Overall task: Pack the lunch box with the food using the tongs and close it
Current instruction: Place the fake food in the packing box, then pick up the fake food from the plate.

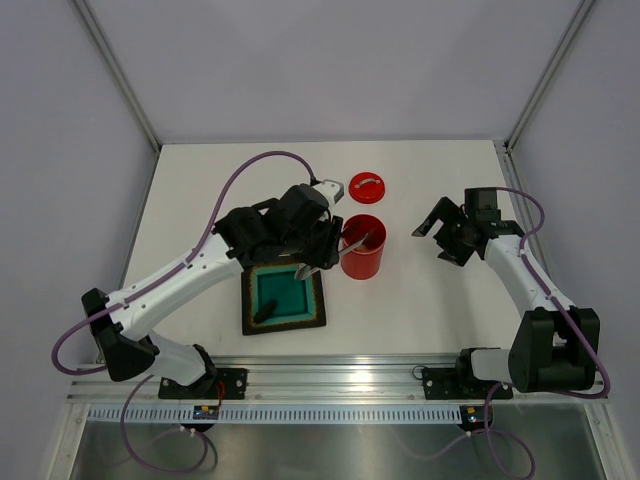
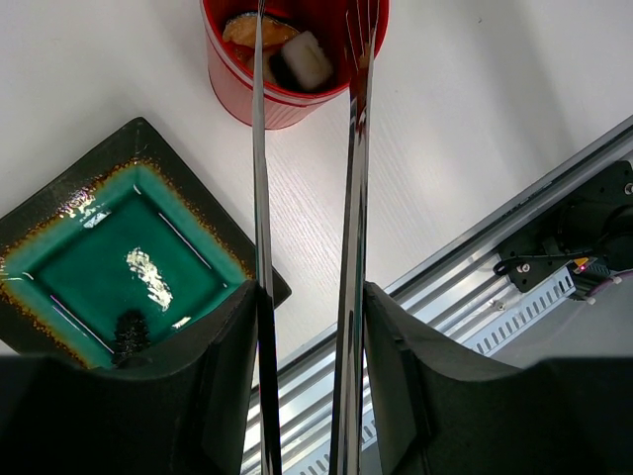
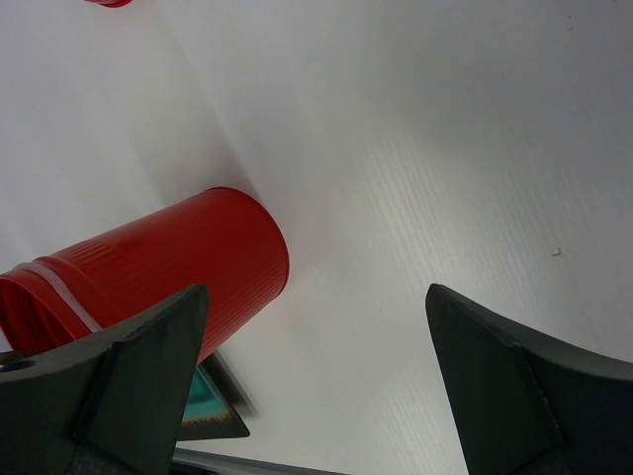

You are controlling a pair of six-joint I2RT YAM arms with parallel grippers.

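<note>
The red lunch box (image 1: 362, 258) stands open just right of the dark plate (image 1: 250, 318). Its lid (image 1: 367, 187) lies apart behind it. My left gripper (image 1: 322, 250) is shut on the tongs (image 1: 352, 241), one finger (image 2: 223, 381) against each silver arm. The tongs (image 2: 353, 158) are spread, their tips over the lunch box (image 2: 247, 94) mouth with nothing between them. Inside lie a white cube (image 2: 309, 57) and an orange piece (image 2: 244, 30) of the food. A dark stick (image 2: 129, 332) remains on the plate (image 2: 148, 139). My right gripper (image 1: 445, 237) hangs open to the right, facing the lunch box (image 3: 168, 262).
The plate's teal centre (image 2: 99, 262) holds only the stick. An aluminium rail (image 1: 330, 378) with the arm bases runs along the near table edge. The enclosure walls meet the table at the back and sides. The right gripper (image 3: 316, 292) has bare white table between its fingers.
</note>
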